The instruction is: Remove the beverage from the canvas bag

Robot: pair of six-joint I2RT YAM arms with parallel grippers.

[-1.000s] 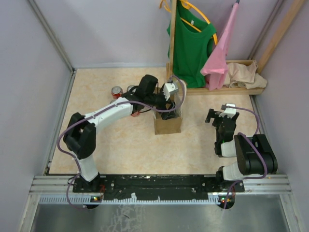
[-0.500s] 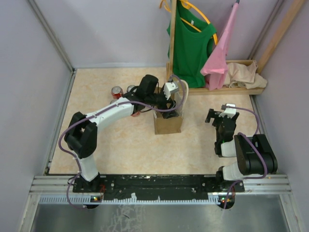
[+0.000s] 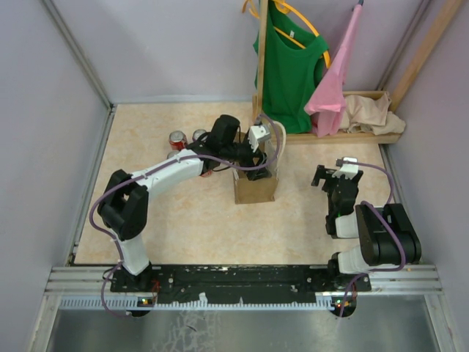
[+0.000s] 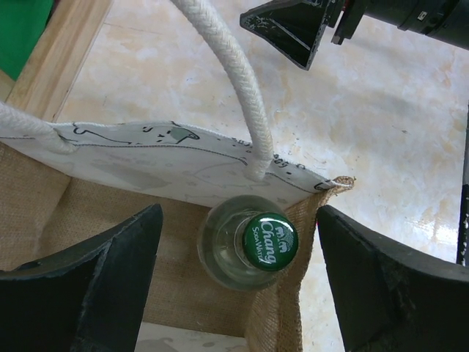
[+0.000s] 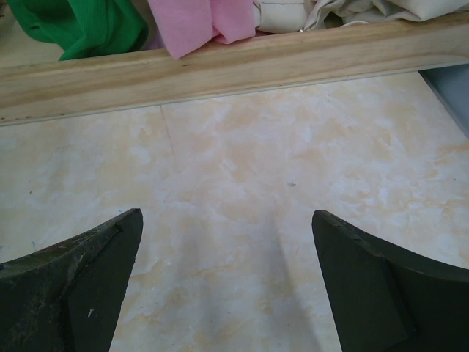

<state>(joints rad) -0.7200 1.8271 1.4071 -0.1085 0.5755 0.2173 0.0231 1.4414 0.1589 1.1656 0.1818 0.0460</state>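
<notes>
One canvas bag point(image 3: 255, 188), one green-capped bottle point(image 4: 268, 238) inside. Four cans point(image 3: 177, 138) nearby. Left gripper point(image 4: 238, 275) fingers apart over bottle; right gripper point(image 5: 227, 286) fingers apart.

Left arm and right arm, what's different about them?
The left arm stretches far out to the bag; the right arm is folded up near its base. The left fingers are on either side of a bottle standing in the bag; the right fingers have only bare table between them. Same: both pairs of fingers are open and hold nothing.
</notes>
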